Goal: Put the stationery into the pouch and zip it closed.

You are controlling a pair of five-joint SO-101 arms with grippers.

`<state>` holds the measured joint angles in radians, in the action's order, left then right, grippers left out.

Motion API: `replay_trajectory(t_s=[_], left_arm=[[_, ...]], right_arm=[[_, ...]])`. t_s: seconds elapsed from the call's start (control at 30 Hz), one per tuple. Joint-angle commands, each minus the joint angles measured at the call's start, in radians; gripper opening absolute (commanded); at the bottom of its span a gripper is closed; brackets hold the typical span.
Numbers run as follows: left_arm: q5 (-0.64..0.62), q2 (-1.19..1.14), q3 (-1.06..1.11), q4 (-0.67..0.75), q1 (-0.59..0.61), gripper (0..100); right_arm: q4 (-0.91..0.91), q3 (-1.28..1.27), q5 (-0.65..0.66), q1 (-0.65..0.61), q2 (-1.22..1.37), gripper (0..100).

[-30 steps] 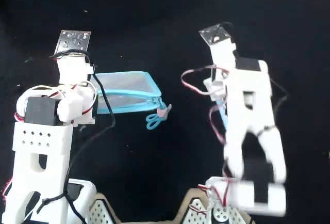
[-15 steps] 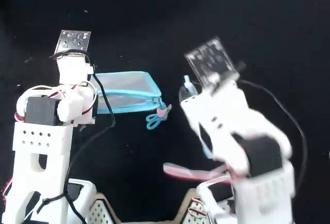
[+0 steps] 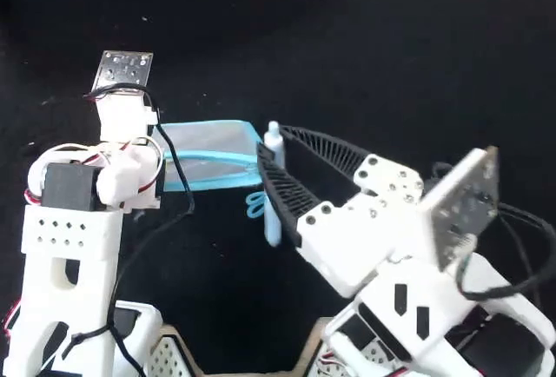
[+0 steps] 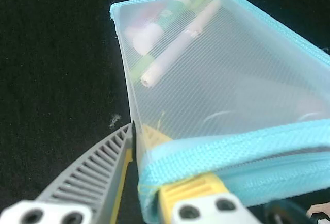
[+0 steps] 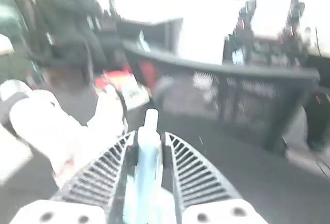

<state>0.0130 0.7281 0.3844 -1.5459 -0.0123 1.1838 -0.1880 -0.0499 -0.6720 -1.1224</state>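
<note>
The translucent mesh pouch with light-blue zip edging [image 3: 213, 153] is held up by the left gripper above the black desk [image 3: 347, 64], its zip-pull end pointing to 3 o'clock. A white marker [image 4: 178, 46] and some coloured pieces are showing through it. Just beside that end, the pale-blue pen with a white cap [image 3: 273, 221] is being held, cap toward 12 o'clock.

Black cloth-covered table [image 3: 365, 56], dark and matte across to the far edge. Held up above it left of the middle, a light-blue mesh pouch [image 3: 213, 155], its blue pull loop [image 3: 256, 204] trailing toward the near edge.
</note>
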Motion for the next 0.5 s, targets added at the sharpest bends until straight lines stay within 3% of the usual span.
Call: replay_trajectory(t_s=[0.0,0.23,0.47], left_arm=[[0.005,0.005,-0.002,0.006,-0.005,3],[0.005,0.005,-0.002,0.006,-0.005,3],[0.006,0.005,-0.002,0.005,-0.005,3]], right_arm=[[-0.155,0.030,-0.017,-0.025,0.005,1.1],[-0.402,-0.202,-0.017,-0.025,-0.001,1.1],[-0.519,-0.358,-0.017,-0.026,-0.081,1.1]])
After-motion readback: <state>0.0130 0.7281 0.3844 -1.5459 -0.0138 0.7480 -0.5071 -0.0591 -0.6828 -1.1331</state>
